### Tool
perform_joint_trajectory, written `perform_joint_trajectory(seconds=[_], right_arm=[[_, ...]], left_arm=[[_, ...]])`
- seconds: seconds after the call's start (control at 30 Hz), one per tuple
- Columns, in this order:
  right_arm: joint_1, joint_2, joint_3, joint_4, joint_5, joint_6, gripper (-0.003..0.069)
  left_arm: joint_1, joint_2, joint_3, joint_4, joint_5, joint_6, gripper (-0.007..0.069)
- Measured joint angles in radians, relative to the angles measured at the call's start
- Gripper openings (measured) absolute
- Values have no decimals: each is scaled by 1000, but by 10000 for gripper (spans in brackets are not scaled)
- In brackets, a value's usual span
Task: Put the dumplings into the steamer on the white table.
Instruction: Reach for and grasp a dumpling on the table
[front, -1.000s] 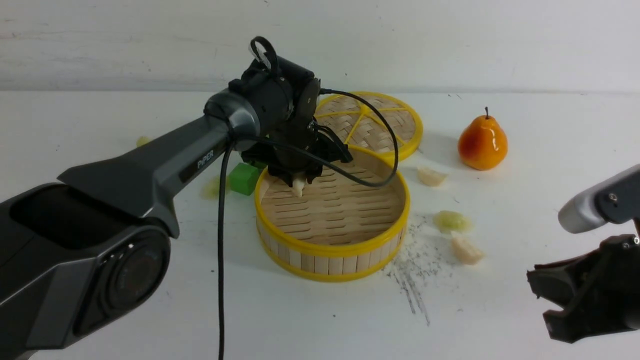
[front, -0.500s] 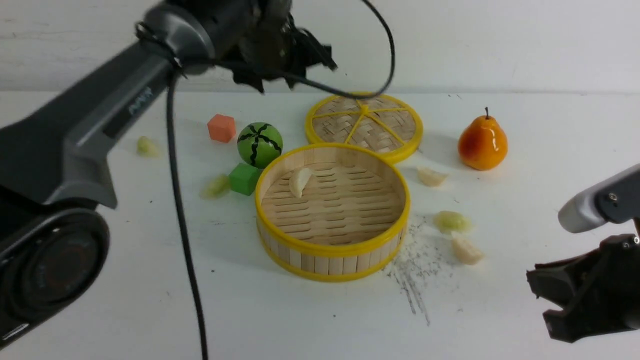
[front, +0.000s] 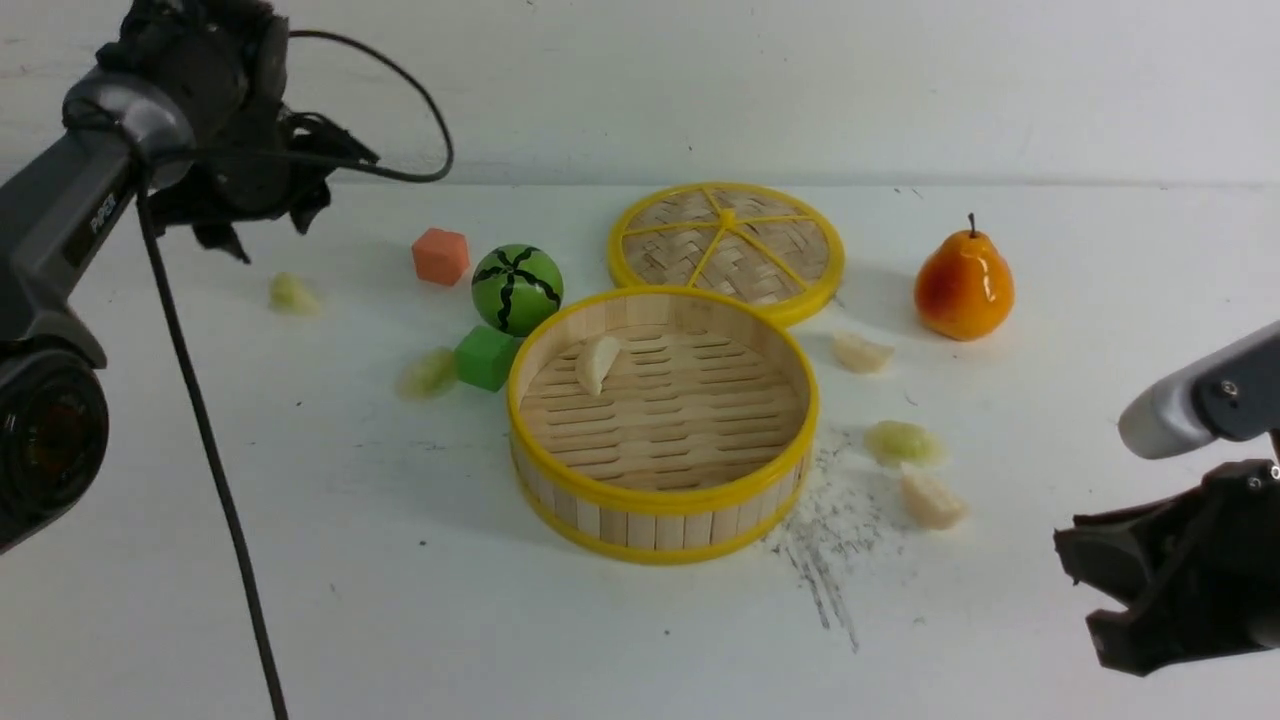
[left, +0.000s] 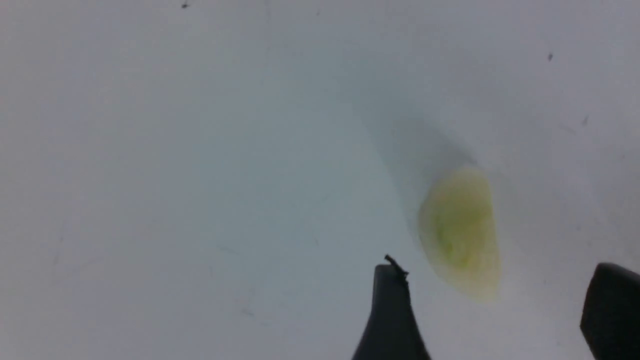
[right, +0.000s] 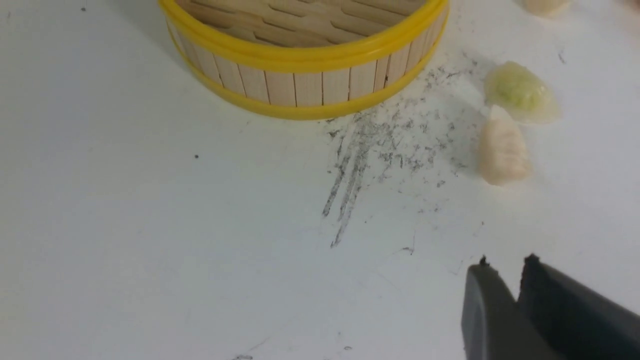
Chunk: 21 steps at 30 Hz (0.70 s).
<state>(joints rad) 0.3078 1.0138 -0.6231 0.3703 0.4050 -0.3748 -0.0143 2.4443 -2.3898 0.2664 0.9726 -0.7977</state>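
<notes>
The steamer (front: 662, 425) sits mid-tabletop (front: 400, 560), and one cream dumpling (front: 597, 362) lies on its slatted floor close to the far-left wall. The other five dumplings are out on the tabletop. A green one (front: 292, 293) lies far to the left, and a second green one (front: 427, 372) is just beside the green cube (front: 486, 357). A cream one (front: 862, 352) lies right of the steamer, between it and the pear (front: 963, 285). A green (front: 902, 442) and a cream (front: 932, 500) dumpling lie close together by the scratch marks (front: 825, 540). Behind the steamer are the lid (front: 727, 245), a striped green ball (front: 517, 289) and an orange cube (front: 440, 256). The left gripper (front: 265, 225) hangs above the far-left part of the tabletop, spread wide and empty. In its wrist view a blurred green dumpling (left: 460, 232) lies on the tabletop below the gap, touching neither finger. The right gripper (front: 1085, 595) hovers well above the tabletop at the near right, well apart from the steamer. In its wrist view the fingers (right: 482, 300) are drawn close together, holding nothing, with the green-and-cream pair ahead of them.
</notes>
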Motion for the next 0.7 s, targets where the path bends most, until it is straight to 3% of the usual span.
perform_joint_trajectory(seconds=[0.27,0.4,0.57,0.7], right_arm=[[0,67,0,0,-2,0,108],[0,98,0,1,-3,0,112],[0,103,0,0,-3,0,115],[0,105,0,0,-4,0,115]], left_arm=[[-8,81,0,-7,-111,-23,484],[-8,137,0,76,-138,-72,468],[-9,152,0,111,-156,-68,372],[-18,152,-1,113,-167,-42,222]])
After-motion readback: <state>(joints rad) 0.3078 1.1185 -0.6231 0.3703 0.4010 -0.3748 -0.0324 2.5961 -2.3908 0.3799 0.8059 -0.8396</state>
